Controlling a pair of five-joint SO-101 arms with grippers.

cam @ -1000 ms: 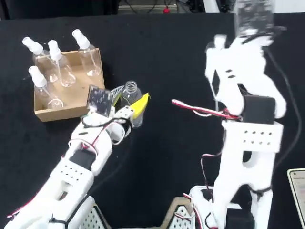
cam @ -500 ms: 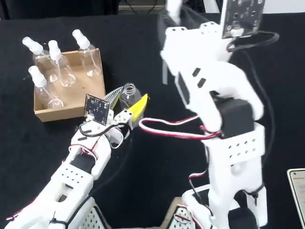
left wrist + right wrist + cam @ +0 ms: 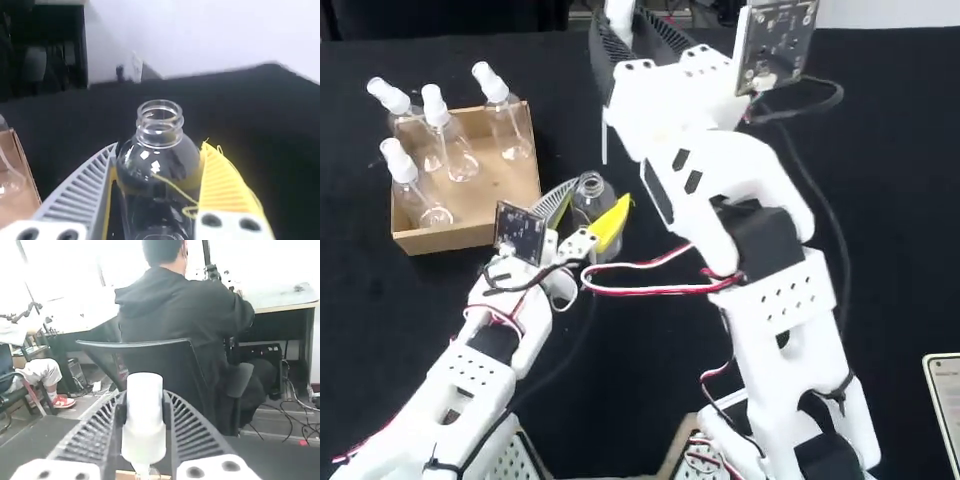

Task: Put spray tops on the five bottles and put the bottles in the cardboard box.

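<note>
Bottle [image 3: 160, 122], uncapped, sits clamped upright in the left gripper [image 3: 160, 152] just beside the cardboard box [image 3: 470, 236] holding four capped bottles [image 3: 448, 145]; the right gripper [image 3: 144, 405], raised high, pinches a spray top [image 3: 144, 385].

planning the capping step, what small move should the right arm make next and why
Probably lower the right gripper so the spray top it grips comes down over the open neck of the bottle. The left gripper holds that bottle upright beside the cardboard box, uncapped, while the spray top sits raised and apart from it.
</note>
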